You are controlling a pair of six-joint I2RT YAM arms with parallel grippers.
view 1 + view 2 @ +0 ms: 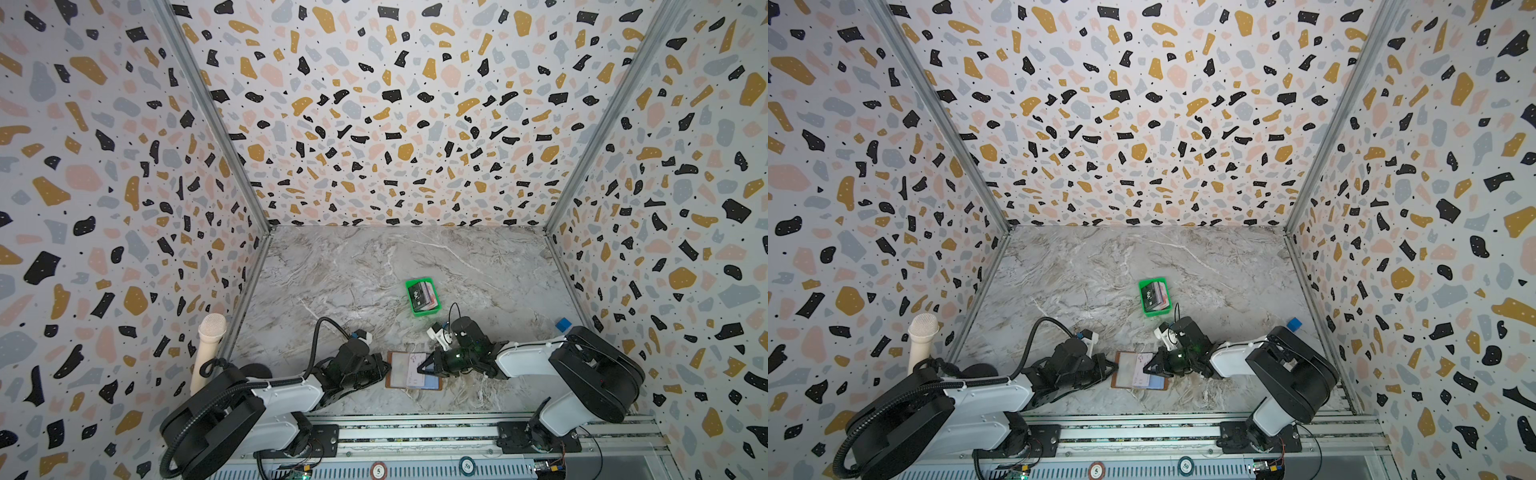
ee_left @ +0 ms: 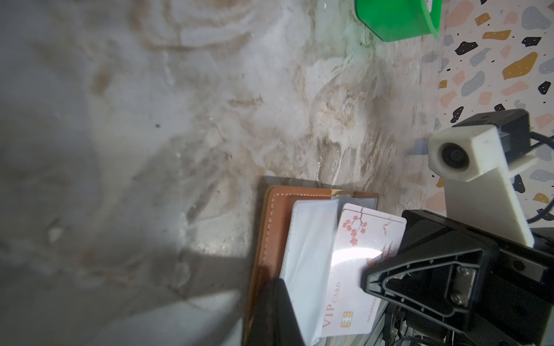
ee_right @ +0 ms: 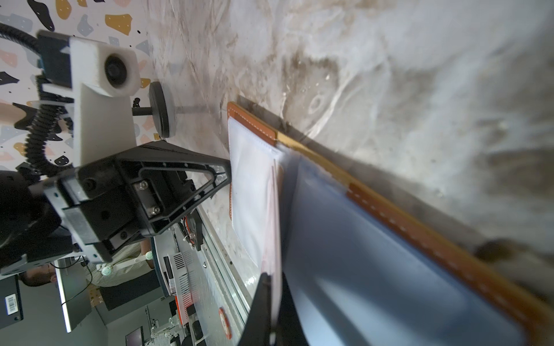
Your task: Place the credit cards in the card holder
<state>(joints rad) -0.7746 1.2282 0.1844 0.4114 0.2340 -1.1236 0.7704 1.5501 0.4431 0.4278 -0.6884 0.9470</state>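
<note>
The tan card holder point(image 1: 433, 383) point(image 1: 1159, 383) lies open on the marble near the front edge, its clear sleeves up. My right gripper point(image 1: 420, 368) point(image 3: 271, 284) is shut on a white credit card point(image 2: 368, 233) with pink blossoms and holds it on edge. The card's far end lies in a sleeve beside the booklet's fold point(image 3: 274, 209). My left gripper point(image 1: 388, 365) point(image 2: 281, 287) is shut at the holder's left edge point(image 2: 275, 215), on the rim of a clear sleeve. More credit cards point(image 1: 424, 296) point(image 1: 1156, 296) stand in a green tray further back.
The green tray point(image 1: 409, 286) point(image 2: 395, 18) sits mid-table behind the grippers. A small blue cube point(image 1: 563, 324) rests by the right wall. A beige microphone-like post point(image 1: 210, 345) stands at the left wall. The metal rail point(image 1: 415, 424) runs in front of the holder's near side.
</note>
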